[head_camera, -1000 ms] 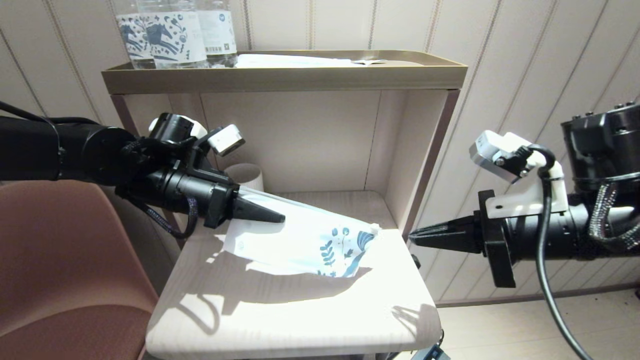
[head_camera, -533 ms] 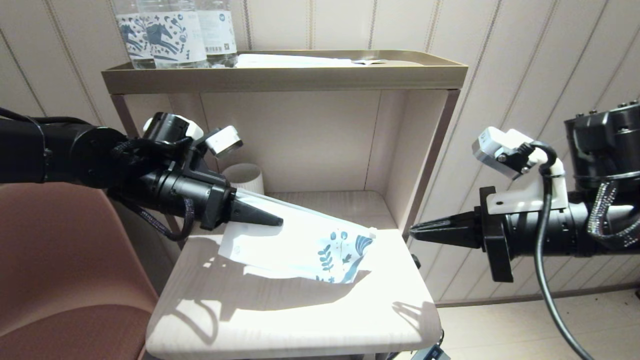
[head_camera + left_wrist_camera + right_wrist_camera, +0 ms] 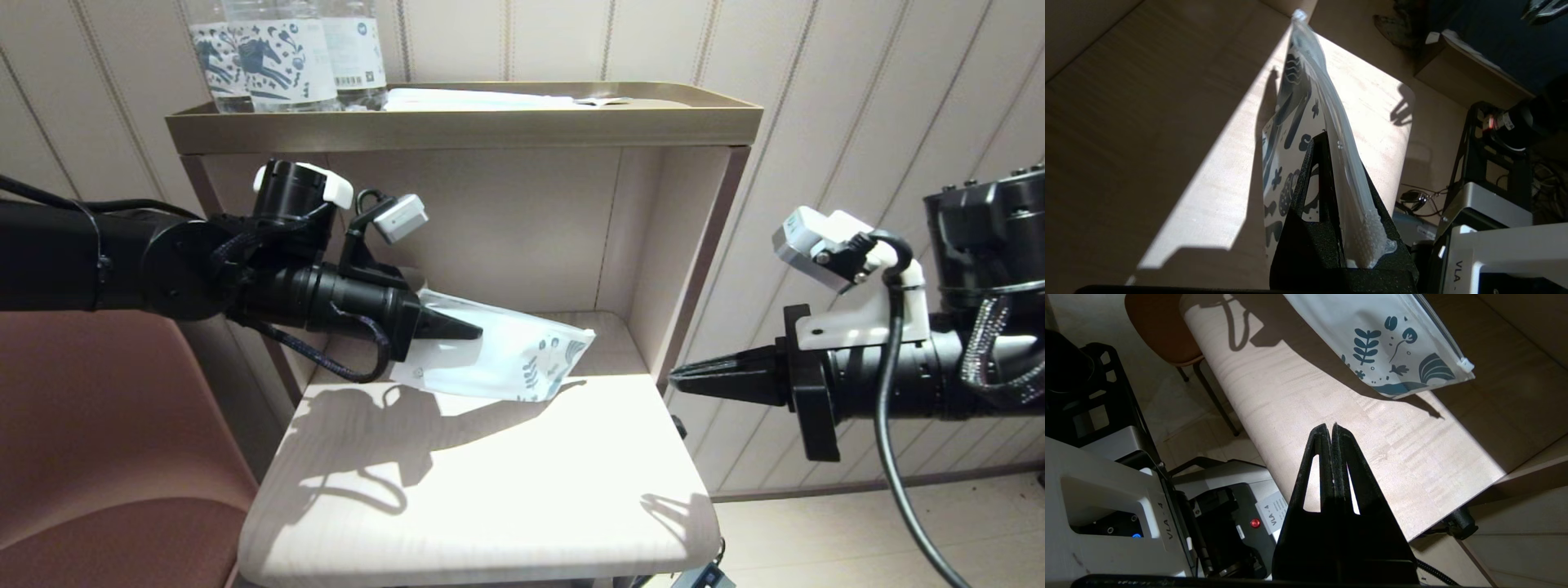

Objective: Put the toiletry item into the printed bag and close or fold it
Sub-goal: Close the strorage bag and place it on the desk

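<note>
I'm looking at a panelled beige wall with a light wooden tabletop [image 3: 490, 490] in the lower centre of the head view, half in hard sunlight, and a shelf unit [image 3: 465, 126] rising behind it. My left gripper [image 3: 469, 331], left of centre in the frame, is clamped shut on the zip edge of the printed bag [image 3: 510, 359]. The bag hangs from it clear of the tabletop, slanting down toward the centre of the frame, its blue leaf print at the far end. In the left wrist view the zip strip [image 3: 1339, 163] runs right between the closed fingers. I cannot make out the toiletry item anywhere. My right gripper [image 3: 678, 378] sits at the right of the frame beside the tabletop's edge, fingers pressed together on nothing, well apart from the bag. On the shelf unit's top, in the upper left of the frame, stand water bottles [image 3: 286, 53] with blue printed labels. A brown chair [image 3: 106, 457] fills the lower left corner.
</note>
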